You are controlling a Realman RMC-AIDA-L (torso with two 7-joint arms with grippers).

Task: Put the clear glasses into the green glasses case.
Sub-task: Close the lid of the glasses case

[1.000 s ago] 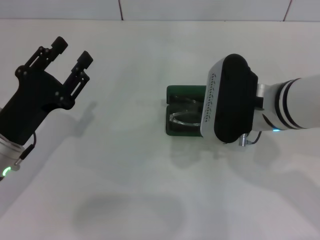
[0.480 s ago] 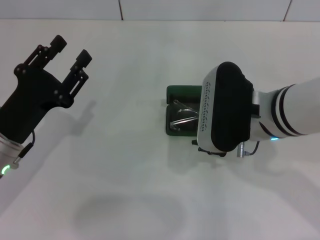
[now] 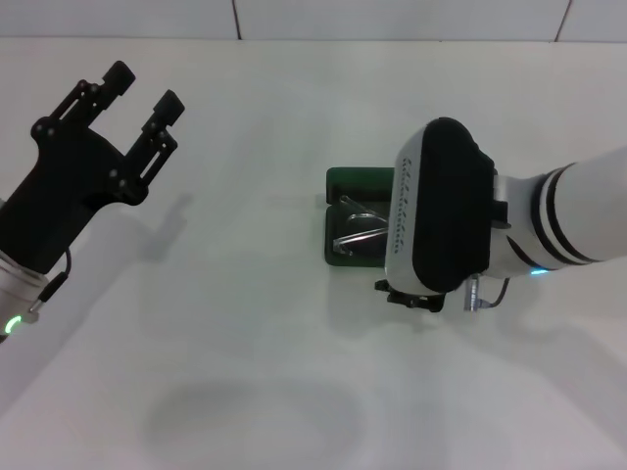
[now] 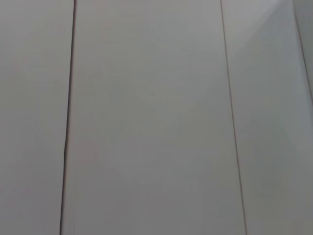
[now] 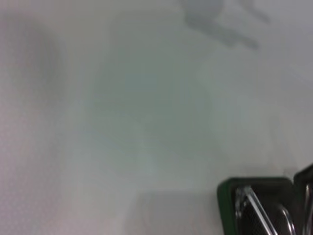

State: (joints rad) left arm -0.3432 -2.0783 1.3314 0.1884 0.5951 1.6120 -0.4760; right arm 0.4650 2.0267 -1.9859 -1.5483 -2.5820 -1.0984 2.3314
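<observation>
Across the white desk (image 3: 294,392), which fills most of what we see, our two arms are the biggest things: our right arm reaches over the green glasses case (image 3: 358,181) and its bulky wrist housing hides the case's right part, while our left arm sits well apart from the case on its left, raised and idle. The left gripper (image 3: 137,103) has its jaws spread wide and holds nothing; its wrist view shows only bare pale panels. The right gripper (image 3: 409,297) shows only as a small dark piece just beside the near edge of the case, and we cannot tell how its jaws stand. The green glasses case lies open on the desk, lid up on its far side, dark lining exposed. The clear glasses (image 3: 355,230) lie inside the case's tray, their clear arms glinting against the lining; the right wrist view catches the same rounded green corner (image 5: 227,193) with the clear glasses (image 5: 254,205) inside it. We judge the placing step essentially done, with the glasses already resting in the case. The next move, as we read it, calls for lowering the right gripper into the case onto the near end of the glasses.
</observation>
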